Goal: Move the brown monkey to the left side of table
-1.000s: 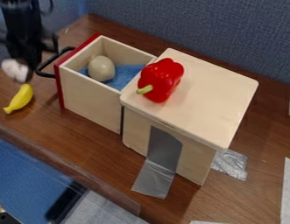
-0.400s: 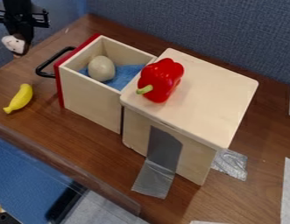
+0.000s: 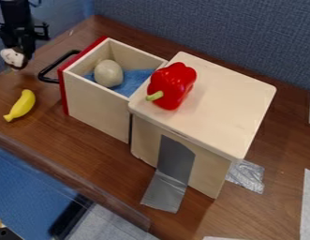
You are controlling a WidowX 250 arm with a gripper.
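Woven blue fabric panel (image 3: 213, 33) forms the backdrop, behind and to the right of the gripper (image 3: 18, 49); brown wood-grain table (image 3: 76, 159) extends beneath and toward the camera. Tool state: closed on the monkey (image 3: 12, 57), pinching it below the fingers at the far left end of the table. The monkey has a pale, rounded face and a dark body; whether it touches the table cannot be determined.

Right of the gripper, nearest first: black handle (image 3: 52, 67), a bent bar; red drawer front (image 3: 62, 89), flat and upright; open drawer (image 3: 98, 110), smooth pale wood, holding crumpled blue cloth (image 3: 135, 80) and a beige, egg-shaped object (image 3: 108, 73). The handle projects toward the gripper's side, obstructing the direct path to the drawer.

Farther right: pale wooden cabinet (image 3: 225, 108), top corners rounded, carrying a glossy, lobed red pepper (image 3: 176, 84) with a green stem. Wrinkled silver tape (image 3: 165, 191) runs from cabinet to table. Camera side of the gripper: smooth, curved yellow banana (image 3: 20, 106), lying on the table
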